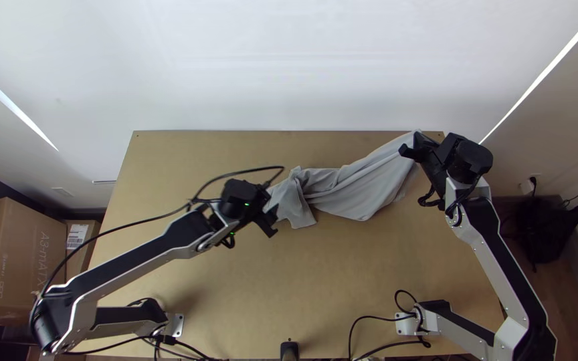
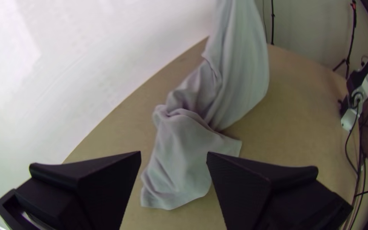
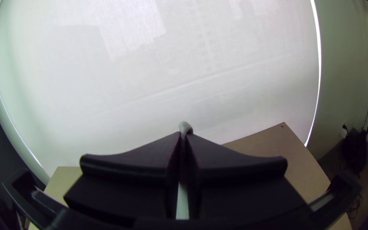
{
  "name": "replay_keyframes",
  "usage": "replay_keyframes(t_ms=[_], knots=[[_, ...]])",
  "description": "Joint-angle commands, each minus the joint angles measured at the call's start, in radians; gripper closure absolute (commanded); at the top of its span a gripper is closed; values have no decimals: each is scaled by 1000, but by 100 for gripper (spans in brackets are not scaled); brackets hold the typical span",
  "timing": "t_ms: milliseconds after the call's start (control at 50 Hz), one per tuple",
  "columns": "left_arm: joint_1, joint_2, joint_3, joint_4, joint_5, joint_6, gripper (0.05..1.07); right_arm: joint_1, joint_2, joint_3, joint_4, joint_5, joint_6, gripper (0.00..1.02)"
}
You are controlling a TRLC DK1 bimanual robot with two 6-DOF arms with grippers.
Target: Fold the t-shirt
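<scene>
Over the table's far right part, my right gripper [image 1: 412,148] holds up one end of the grey t-shirt [image 1: 372,184]. The shirt slopes down to the left, twisted and bunched, its lower end lying on the table. In the right wrist view my right gripper [image 3: 184,138] is shut on a pinch of grey cloth [image 3: 185,127]. Close to the shirt's lower left end is my left gripper [image 1: 272,220]. Seen from its own wrist, the left gripper [image 2: 173,155] stands open, fingers wide apart, with the shirt's loose end [image 2: 184,170] beyond them, not gripped.
The wooden table [image 1: 249,287] reaches back to a white wall or screen [image 1: 289,67]. Cardboard boxes [image 1: 15,261] stand on the floor at the left. Black cables run along the table's near edge, where a small dark object [image 1: 290,350] stands.
</scene>
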Motion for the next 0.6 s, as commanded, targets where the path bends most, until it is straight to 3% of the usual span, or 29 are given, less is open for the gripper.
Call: replay_keyframes(t_ms=[0, 220, 580], knots=[[-43, 96, -26, 45, -37, 35, 30, 1, 3, 34, 10, 16, 24, 100], [-118, 239, -12, 182, -140, 79, 30, 7, 0, 21, 25, 17, 27, 100], [-164, 375, 2, 258, -175, 88, 33, 27, 8, -4, 91, 19, 35, 100]])
